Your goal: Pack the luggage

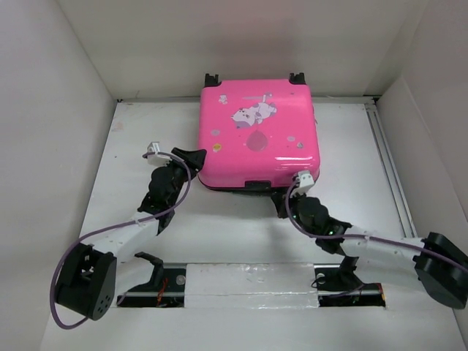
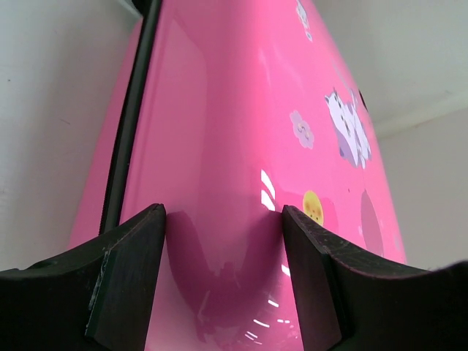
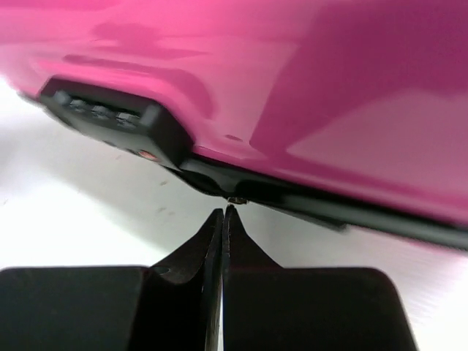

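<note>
White-walled desk (image 1: 219, 234) carries the luggage (image 1: 256, 135) at 12 o'clock, flat, lid down. Left tool (image 1: 191, 156), jaws apart, at its 9 o'clock side. Right tool (image 3: 224, 213), jaws together, at the 6 o'clock zipper seam (image 3: 329, 205). Judged: closing stage, zip state unconfirmed.

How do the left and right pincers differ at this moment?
The left pincer is open; the right pincer is shut. The left pincer faces the pink lid of the luggage at its left side; the right pincer points at the black zipper trim on its near edge. Both sit close against the luggage.
</note>
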